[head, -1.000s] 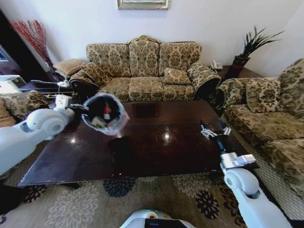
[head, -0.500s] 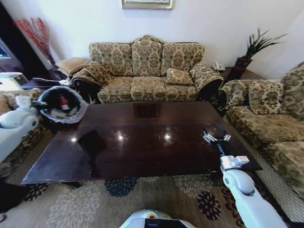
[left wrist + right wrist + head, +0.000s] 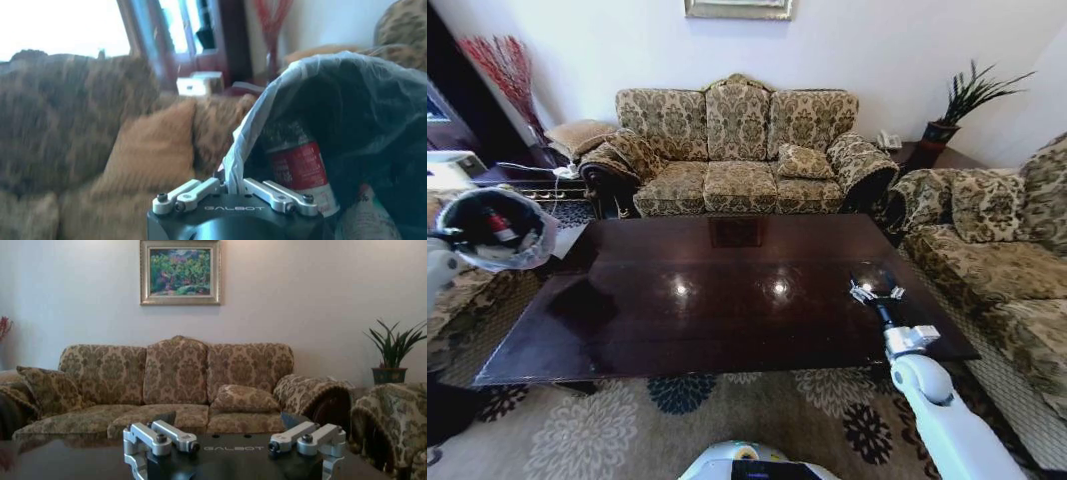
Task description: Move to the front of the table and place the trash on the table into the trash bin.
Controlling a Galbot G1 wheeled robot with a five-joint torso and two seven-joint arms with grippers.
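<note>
Head view, left side first: my left gripper [image 3: 233, 192] holds the trash bin [image 3: 492, 228] in the air off the left end of the table [image 3: 727, 330], out over the floor and armchair side, not over the wood. Left wrist view shows why it hangs as it does: the two fingers are pinched together on the ruffled bag lining [image 3: 243, 135] at the rim, so the bin dangles from one edge and tips, mouth turned up and toward the head camera. That tilt lets me see inside: a plastic bottle [image 3: 300, 170] with a red label lies against the inner wall, with a pale printed scrap [image 3: 367, 220] beside it at the bottom, so the trash sits in the bin, not on the table. Judgement: a one-edge grip on thin bag film is weak; the liner could slip or tear, and a further tip could spill the bottle. Centre: the tabletop is glossy dark wood; I spot no litter on it, so the collecting part looks done. Sofa [image 3: 737, 140] sits behind the table, well apart. Right side: my right gripper [image 3: 874, 293] hovers just above the table's right end, fingers spread wide and holding nothing, pointed toward the sofa; right wrist view confirms the open fingers with nothing between them. It looks parked clear of the left arm's work.
</note>
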